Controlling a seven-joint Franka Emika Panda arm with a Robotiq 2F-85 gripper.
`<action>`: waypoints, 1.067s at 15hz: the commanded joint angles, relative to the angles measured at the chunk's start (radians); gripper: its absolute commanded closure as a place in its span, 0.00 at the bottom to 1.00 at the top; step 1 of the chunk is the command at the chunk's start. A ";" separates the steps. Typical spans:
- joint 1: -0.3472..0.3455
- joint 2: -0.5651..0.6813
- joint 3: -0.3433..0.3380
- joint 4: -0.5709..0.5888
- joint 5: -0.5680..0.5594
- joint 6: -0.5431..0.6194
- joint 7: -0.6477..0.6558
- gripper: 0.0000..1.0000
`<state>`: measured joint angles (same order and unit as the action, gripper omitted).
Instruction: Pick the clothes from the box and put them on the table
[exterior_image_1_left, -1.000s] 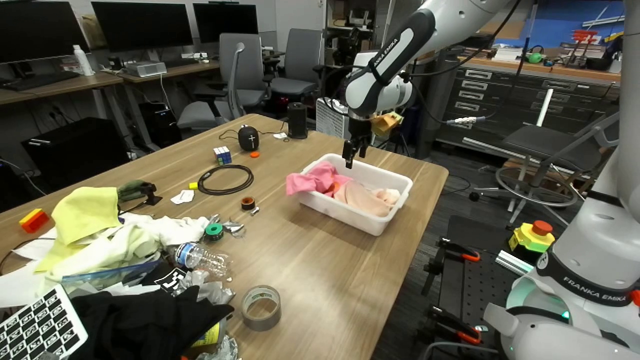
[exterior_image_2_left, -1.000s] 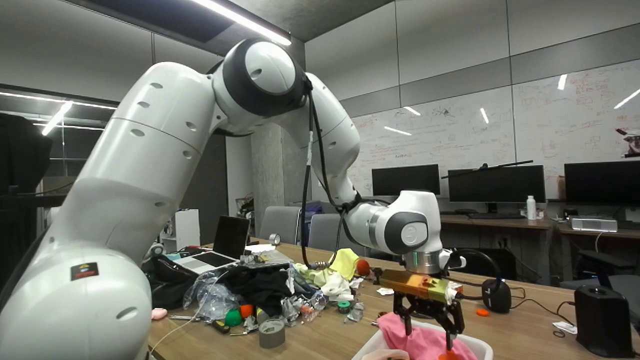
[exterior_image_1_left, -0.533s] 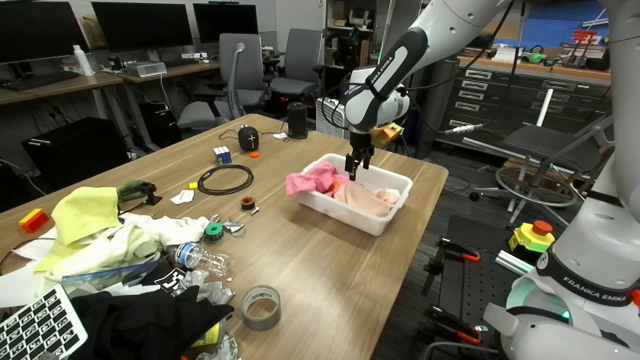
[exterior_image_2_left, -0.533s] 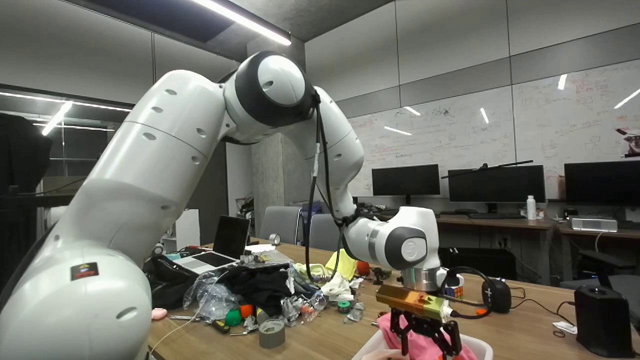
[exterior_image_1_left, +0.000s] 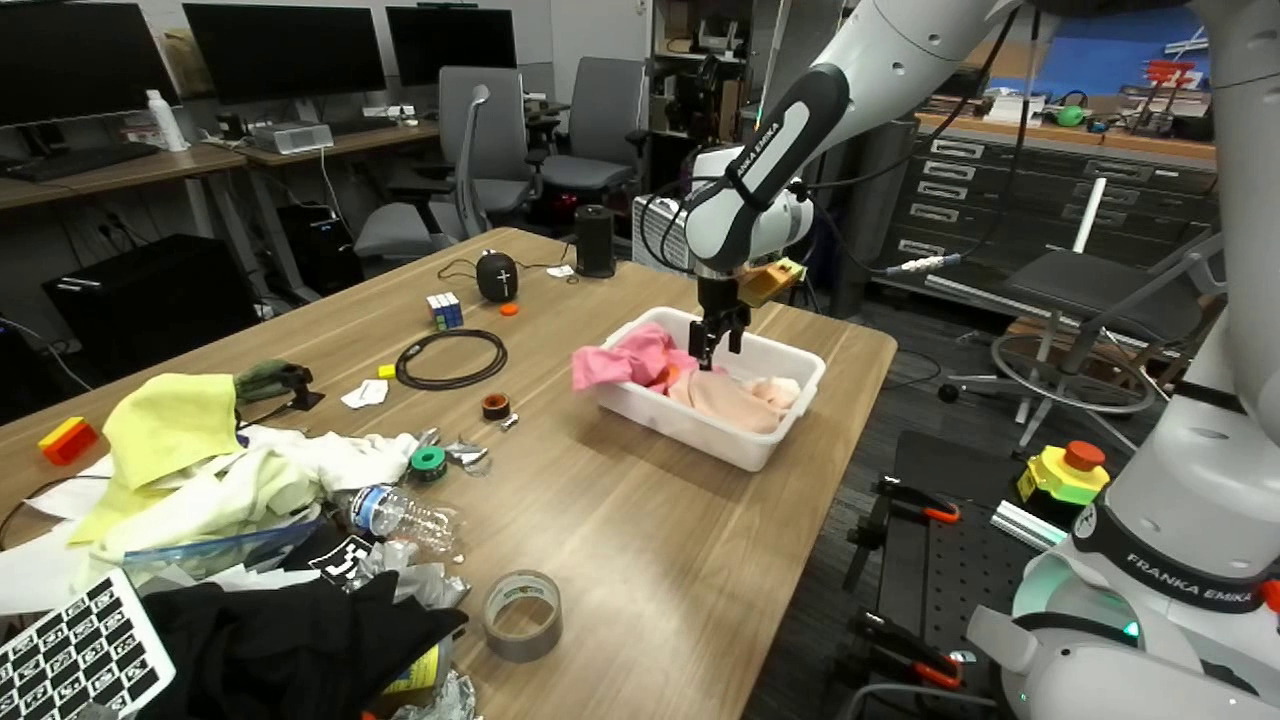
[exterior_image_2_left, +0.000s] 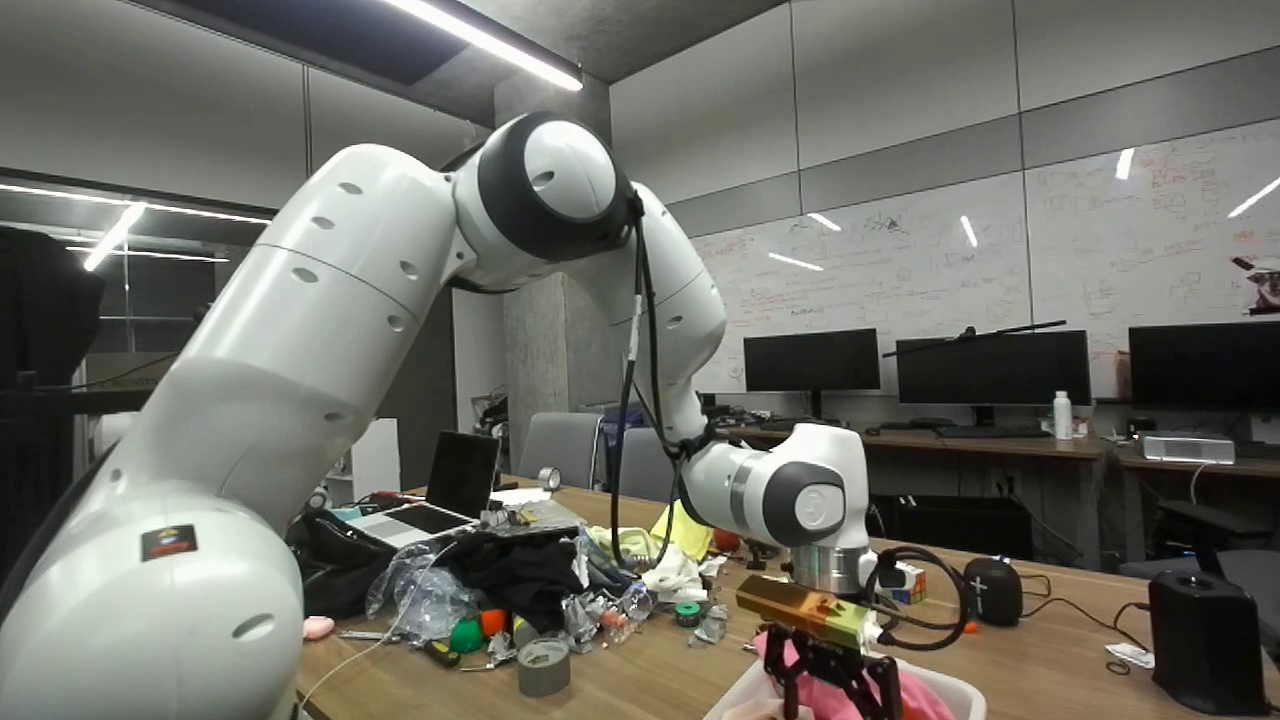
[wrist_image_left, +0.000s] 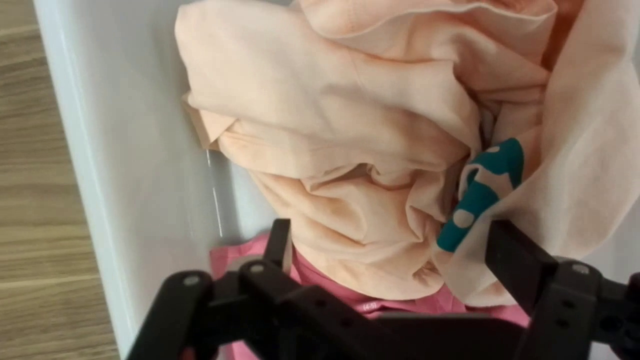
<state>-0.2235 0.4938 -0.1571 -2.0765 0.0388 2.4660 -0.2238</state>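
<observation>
A yellow cloth (exterior_image_1_left: 185, 415) tops a heap (exterior_image_1_left: 270, 485) at the left of the wooden table (exterior_image_1_left: 600, 540) in an exterior view; next come a clear bottle (exterior_image_1_left: 405, 518), a coiled black cable (exterior_image_1_left: 440, 384) and a roll of tape (exterior_image_1_left: 525, 647). Farther right stands the white box (exterior_image_1_left: 695, 430) with the clothes (exterior_image_1_left: 700, 392) inside. The pink cloth (exterior_image_1_left: 632, 360) is crumpled at its left end, one edge draped over the rim; a bit of orange (exterior_image_1_left: 666, 377) shows beside it, and the peach cloth (exterior_image_1_left: 728, 403), soft and loosely bunched, lies toward the right end. The gripper (exterior_image_1_left: 721, 359) points down into the box, its tips near where pink and peach meet. From left to right in the wrist view come the smooth box wall, pink cloth along the bottom, deep peach folds, a teal patch (wrist_image_left: 477, 199) with pale spots tucked among them, and a smoother peach fold. The fingers (wrist_image_left: 520, 262) are spread wide over the clothes; whether they touch cannot be told. Compared with a second ago, the gripper sits lower, closer to the clothes. In an exterior view its orange-and-yellow casing (exterior_image_2_left: 800, 608) is lower and slightly farther left, and the puzzle cube (exterior_image_2_left: 912, 583), hidden then, shows to the right of it. The box and clothes lie unchanged.
</observation>
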 joint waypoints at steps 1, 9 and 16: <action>-0.013 -0.003 0.021 0.000 0.012 -0.043 0.035 0.00; -0.029 0.002 0.060 -0.018 0.109 -0.043 0.049 0.00; -0.001 0.046 0.052 0.002 0.086 0.038 0.070 0.00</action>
<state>-0.2306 0.5105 -0.1062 -2.0909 0.1462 2.4629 -0.1757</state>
